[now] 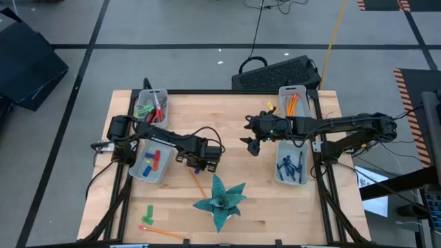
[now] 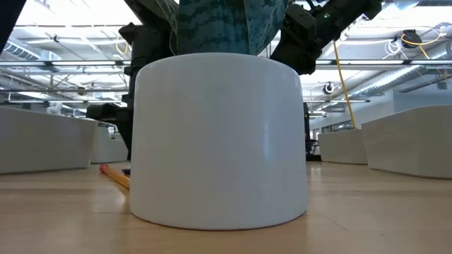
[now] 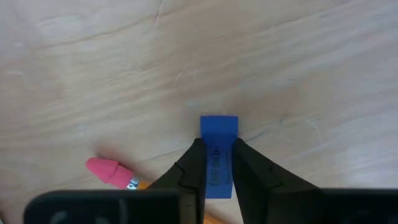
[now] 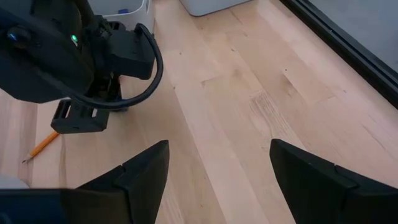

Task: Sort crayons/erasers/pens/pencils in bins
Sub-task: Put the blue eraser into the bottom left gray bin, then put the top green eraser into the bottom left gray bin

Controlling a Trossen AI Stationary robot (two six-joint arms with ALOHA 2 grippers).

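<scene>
While the left tool (image 1: 200, 162) sits low over the middle of the worktop (image 1: 275, 207) in the high view, its fingers are lost under the dark wrist, so the grip cannot be read from above. An orange pencil (image 1: 196, 182) pokes out from beneath it toward the near edge. The right tool (image 1: 252, 141) hangs further right, beside the pen bin (image 1: 292, 165) with its dark blue pens (image 1: 289, 167). Far right is the pencil bin (image 1: 295, 103); on the left sit two more bins (image 1: 151, 162), contents small and hard to name.

Low view now: a white pot (image 2: 219, 141) blocks the middle; a pencil end (image 2: 114, 176), the dark left arm and grey bins show at its left.

Left wrist view: the tool (image 3: 217, 165) is clamped on a small blue block (image 3: 218, 140), likely an eraser, its print unreadable. A pink pencil eraser tip (image 3: 107, 171) lies just beside, the shaft cut off.

Right wrist view: the fingers (image 4: 140, 171) stand wide apart, holding nothing, with the left arm (image 4: 68, 56) beyond.
</scene>
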